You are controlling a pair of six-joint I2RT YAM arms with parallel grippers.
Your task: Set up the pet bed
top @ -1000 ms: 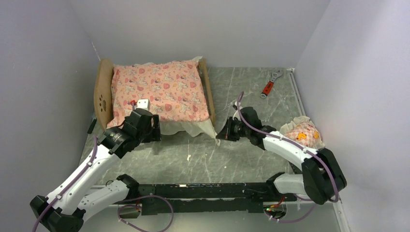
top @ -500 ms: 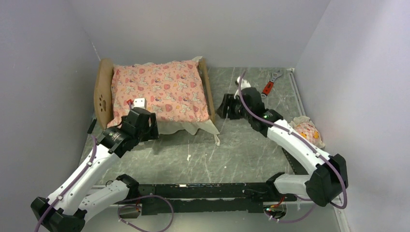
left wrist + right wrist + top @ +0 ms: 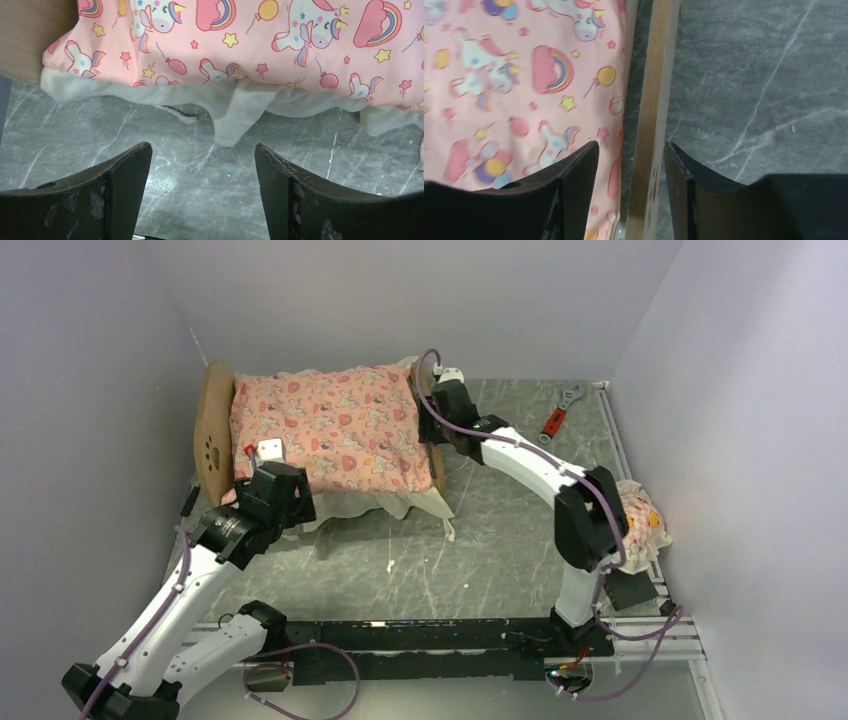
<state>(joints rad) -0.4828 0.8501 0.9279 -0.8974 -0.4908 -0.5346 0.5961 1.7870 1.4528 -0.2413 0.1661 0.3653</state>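
I am hovering my left gripper (image 3: 202, 150) with its jaws spread wide and holding nothing, above the grey table (image 3: 480, 540) just in front of the white ruffle of the pink mattress (image 3: 330, 425). I am reaching my right gripper (image 3: 631, 145) to the far side with its jaws parted astride the footboard (image 3: 659, 75), one finger over the mattress and the other on the table side, not clamping it. The pet bed (image 3: 213, 430) is sitting at the far left of the table, headboard leftward, carrying the mattress.
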